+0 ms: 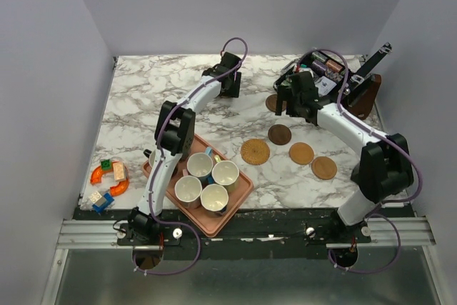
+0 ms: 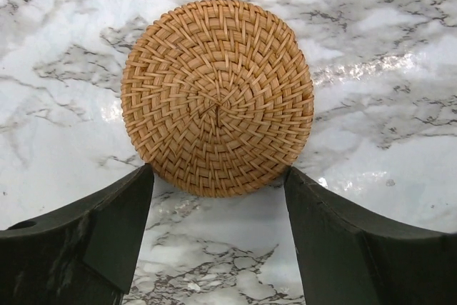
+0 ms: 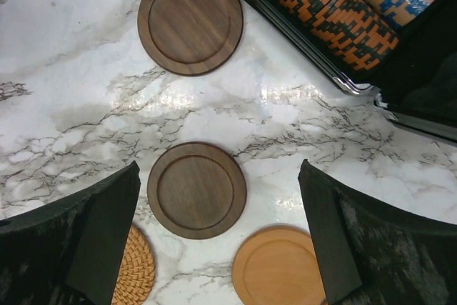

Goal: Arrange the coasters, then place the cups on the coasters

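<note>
A woven tan coaster (image 2: 216, 94) lies flat on the marble at the far middle. My left gripper (image 2: 218, 171) (image 1: 230, 85) points down at it, jaws wide, both tips pressed against its near rim. In the top view the arm hides this coaster. My right gripper (image 3: 219, 165) (image 1: 291, 101) hangs open above a dark brown coaster (image 3: 196, 189) (image 1: 279, 134), touching nothing. Around it lie a second dark coaster (image 3: 189, 19), a plain tan coaster (image 3: 278, 268) (image 1: 301, 153), another tan one (image 1: 323, 168) and a woven one (image 1: 255, 151). Several cups (image 1: 201, 167), cream inside, stand on the pink tray (image 1: 232, 213).
A black case of poker chips (image 3: 335, 5) (image 1: 325, 76) sits at the far right, close to the second dark coaster. A dark brown object (image 1: 368, 94) stands beside the case. Colourful toy blocks (image 1: 107, 180) lie at the near left. Grey walls close in the table.
</note>
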You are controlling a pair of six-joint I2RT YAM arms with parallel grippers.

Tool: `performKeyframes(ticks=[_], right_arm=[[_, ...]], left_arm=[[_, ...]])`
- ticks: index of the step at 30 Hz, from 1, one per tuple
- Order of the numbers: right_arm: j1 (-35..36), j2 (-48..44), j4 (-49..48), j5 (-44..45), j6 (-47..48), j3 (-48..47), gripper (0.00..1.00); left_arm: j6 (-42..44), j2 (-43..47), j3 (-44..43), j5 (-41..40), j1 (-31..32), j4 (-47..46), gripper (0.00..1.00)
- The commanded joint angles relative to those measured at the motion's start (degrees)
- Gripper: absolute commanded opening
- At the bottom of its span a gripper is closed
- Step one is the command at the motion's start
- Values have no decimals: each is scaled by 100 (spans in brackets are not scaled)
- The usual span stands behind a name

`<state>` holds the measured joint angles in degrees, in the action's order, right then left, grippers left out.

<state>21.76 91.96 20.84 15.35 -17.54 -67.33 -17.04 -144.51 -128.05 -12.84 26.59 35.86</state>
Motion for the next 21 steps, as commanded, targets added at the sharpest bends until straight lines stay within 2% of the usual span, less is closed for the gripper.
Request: performKeyframes(ticks=[1, 7, 15, 21], right_arm=[[-5, 514, 227, -226, 128, -517, 100], [-154, 1332, 491, -428, 84, -1264, 100], [-444, 2325, 965, -779, 14, -2222, 100], [-576, 2949, 1176, -1078, -4, -2785, 93]], left_arm=[[148, -315, -229, 54, 4, 264, 83], [192, 132, -151, 211, 13, 133, 99], [96, 1160, 446, 537, 39, -368, 99], [25, 2013, 1325, 335, 31, -632, 99]])
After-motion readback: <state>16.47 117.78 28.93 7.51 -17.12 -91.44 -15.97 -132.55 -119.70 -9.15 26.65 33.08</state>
